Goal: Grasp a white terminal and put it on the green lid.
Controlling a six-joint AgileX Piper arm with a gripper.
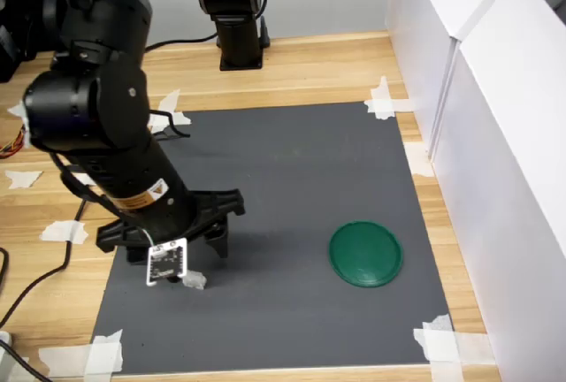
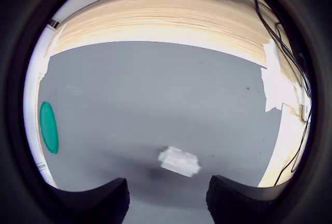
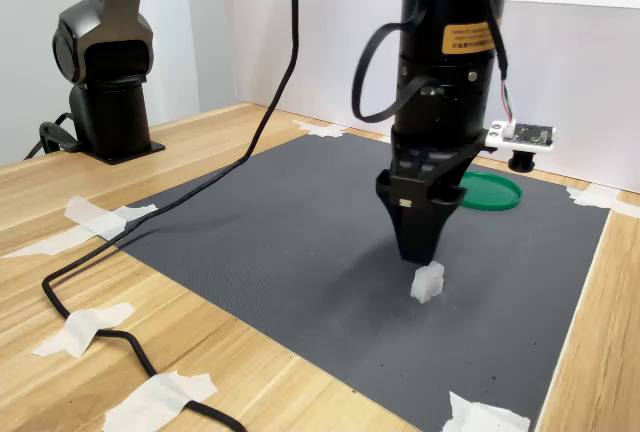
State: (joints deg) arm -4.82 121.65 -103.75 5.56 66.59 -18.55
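The white terminal lies on the dark grey mat, near the mat's front left corner in the first exterior view. My gripper points down just above it and slightly off to one side, not touching it. The wrist view shows both fingertips wide apart with nothing between them, so the gripper is open. The green lid rests flat on the mat, well to the first exterior view's right of the terminal.
A second black arm's base stands on the wooden table behind the mat. White wall panels line the first exterior view's right. A black cable trails over the table, and white tape holds the mat's corners.
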